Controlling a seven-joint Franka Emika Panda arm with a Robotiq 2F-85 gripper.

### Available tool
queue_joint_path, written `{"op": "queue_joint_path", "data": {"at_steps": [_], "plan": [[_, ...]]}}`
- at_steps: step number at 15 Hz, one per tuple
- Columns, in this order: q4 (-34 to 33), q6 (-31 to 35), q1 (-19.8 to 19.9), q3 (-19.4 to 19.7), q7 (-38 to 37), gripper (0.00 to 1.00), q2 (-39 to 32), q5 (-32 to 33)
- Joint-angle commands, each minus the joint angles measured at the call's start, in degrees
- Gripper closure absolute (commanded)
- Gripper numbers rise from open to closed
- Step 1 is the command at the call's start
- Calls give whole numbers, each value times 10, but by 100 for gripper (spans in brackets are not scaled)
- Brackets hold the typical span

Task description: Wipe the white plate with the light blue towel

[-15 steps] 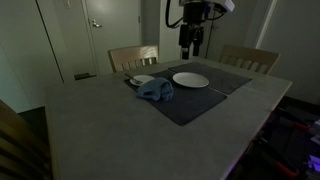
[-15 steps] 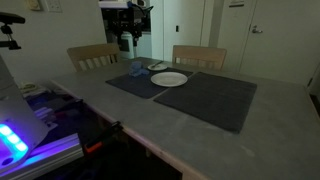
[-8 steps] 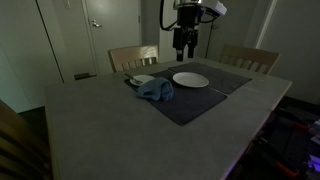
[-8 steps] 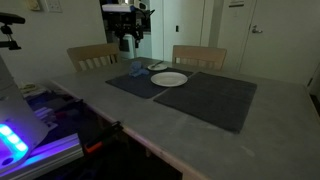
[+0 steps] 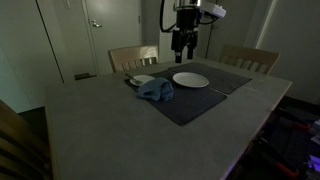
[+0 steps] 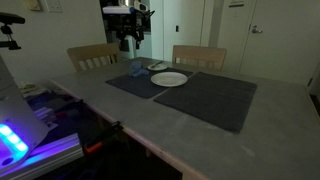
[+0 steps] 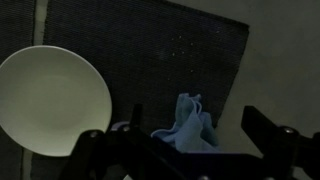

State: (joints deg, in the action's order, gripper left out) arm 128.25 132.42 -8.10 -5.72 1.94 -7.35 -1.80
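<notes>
I hold the gripper [image 5: 183, 52] high above the far edge of the dark placemat [image 5: 205, 103]. In the wrist view its fingers [image 7: 272, 133] are spread wide and grip nothing. The white plate [image 5: 190, 79] lies on the placemat, and the light blue towel [image 5: 155, 90] lies crumpled just beside it.

The white plate [image 7: 50, 100] has a smooth, faintly glossy, ceramic-like finish. The light blue towel [image 7: 190, 125] beside the plate is soft, crumpled, matt cloth. The dark placemat [image 7: 170, 50] under the plate is finely woven and matt. The table [image 5: 90, 120] has a matt grey top. The chairs [image 5: 133, 57] behind the plate are light wood.
</notes>
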Motion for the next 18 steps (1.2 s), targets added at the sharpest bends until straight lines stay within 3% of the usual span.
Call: {"op": "queue_joint_path", "data": {"at_steps": [1, 11, 18], "plan": [[-34, 20, -1, -8, -21, 0, -42, 4], [-124, 63, -20, -6, -66, 0, -169, 17], [-147, 90, -21, -12, -77, 0, -229, -4]]}}
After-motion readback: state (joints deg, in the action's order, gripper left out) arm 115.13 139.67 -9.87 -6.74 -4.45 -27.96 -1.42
